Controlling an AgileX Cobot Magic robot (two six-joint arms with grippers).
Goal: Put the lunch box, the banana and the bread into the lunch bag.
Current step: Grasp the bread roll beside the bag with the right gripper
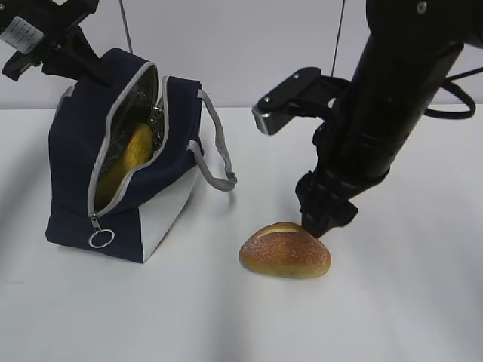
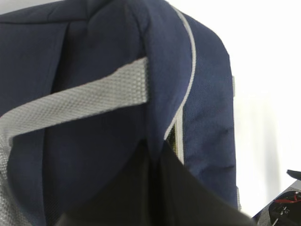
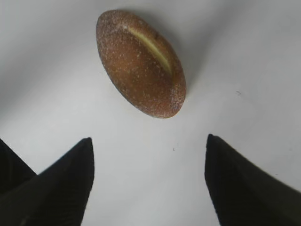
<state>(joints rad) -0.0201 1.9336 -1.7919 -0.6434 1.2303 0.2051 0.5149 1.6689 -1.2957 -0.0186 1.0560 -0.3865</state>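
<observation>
Now, right gripper (image 3: 148, 181) hangs spread over the bread (image 1: 285, 250) on the table (image 1: 392, 317): straddle its short axis before closing, while left gripper, clenched, holds the bag (image 1: 121, 166) open.

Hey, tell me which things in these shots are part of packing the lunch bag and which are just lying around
Part of the job:
- lunch bag, unzipped, standing on the table
- banana, already inside the bag
- bread, lying on the table
- right claw, open above the bread
- left claw, shut on the bag's top edge

Just lying about:
- nothing; the lunch box is not visible
</observation>
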